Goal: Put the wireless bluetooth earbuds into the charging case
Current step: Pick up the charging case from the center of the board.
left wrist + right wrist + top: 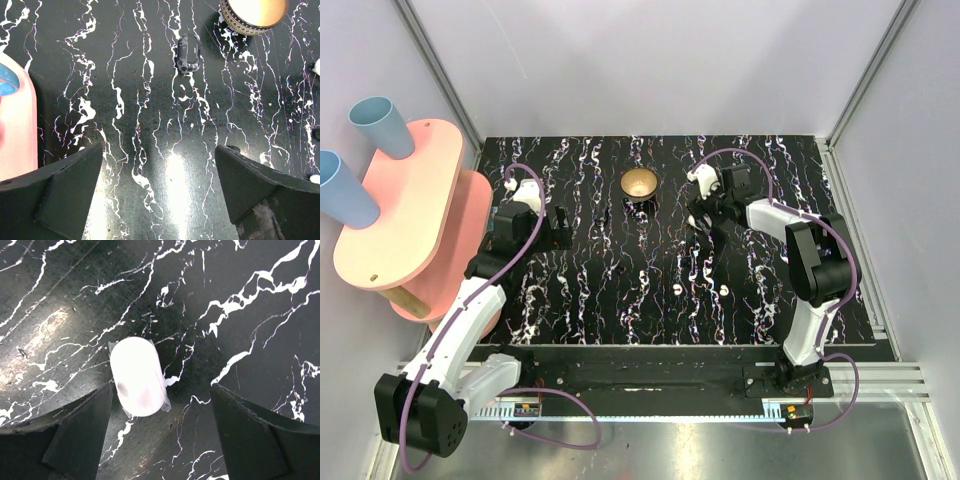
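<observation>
The charging case (pixel 137 376), a glossy white oval pod, lies on the black marbled tabletop. My right gripper (pixel 162 392) is open over it, with the case near the left finger (pixel 85 425). In the top view the right gripper (pixel 704 216) partly hides the case. Two tiny white earbuds (pixel 680 289) (pixel 725 289) lie apart on the table in front of the right gripper. My left gripper (pixel 159 149) is open and empty over bare tabletop; in the top view it (pixel 560 227) sits at the left.
A brass bowl (pixel 640 183) stands at the back middle and shows in the left wrist view (pixel 252 15). A small dark clear object (pixel 188 52) lies ahead of the left gripper. A pink shelf (pixel 405 215) with two blue cups (pixel 380 125) stands at the left.
</observation>
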You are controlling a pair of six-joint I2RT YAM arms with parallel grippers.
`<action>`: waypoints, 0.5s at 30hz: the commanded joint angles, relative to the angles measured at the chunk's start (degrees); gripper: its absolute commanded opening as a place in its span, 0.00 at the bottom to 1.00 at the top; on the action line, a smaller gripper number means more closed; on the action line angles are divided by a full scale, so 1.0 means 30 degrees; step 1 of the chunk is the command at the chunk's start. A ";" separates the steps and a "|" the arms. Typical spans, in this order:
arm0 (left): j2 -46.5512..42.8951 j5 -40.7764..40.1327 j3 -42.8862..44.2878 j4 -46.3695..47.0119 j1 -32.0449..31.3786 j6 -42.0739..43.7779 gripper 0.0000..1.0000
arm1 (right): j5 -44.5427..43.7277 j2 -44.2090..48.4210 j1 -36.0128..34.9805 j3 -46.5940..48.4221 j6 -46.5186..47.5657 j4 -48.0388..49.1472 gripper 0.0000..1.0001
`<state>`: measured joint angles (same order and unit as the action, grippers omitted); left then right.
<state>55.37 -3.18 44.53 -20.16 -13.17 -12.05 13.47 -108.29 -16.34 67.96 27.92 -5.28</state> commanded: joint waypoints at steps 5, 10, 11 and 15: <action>-0.0265 0.0035 0.0741 0.0247 -0.0005 0.0122 0.99 | 0.1982 -0.0465 -0.0062 0.0753 0.1416 0.0500 0.80; -0.0207 -0.0024 0.0741 0.0276 -0.0005 0.0209 0.99 | 0.1925 -0.0641 -0.0062 0.0695 0.1327 0.0003 0.75; -0.0206 -0.0053 0.0741 0.0247 -0.0034 0.0209 0.99 | 0.1895 -0.0642 -0.0062 0.0608 0.1327 0.0002 0.75; -0.0119 -0.0053 0.0771 0.0305 -0.0005 0.0209 0.99 | 0.1924 -0.0671 -0.0062 0.0431 0.1532 -0.0086 0.71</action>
<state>55.35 -3.20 44.53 -20.16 -13.17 -12.01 17.69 -109.82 -16.34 68.12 31.16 -5.52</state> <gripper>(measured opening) 0.988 0.723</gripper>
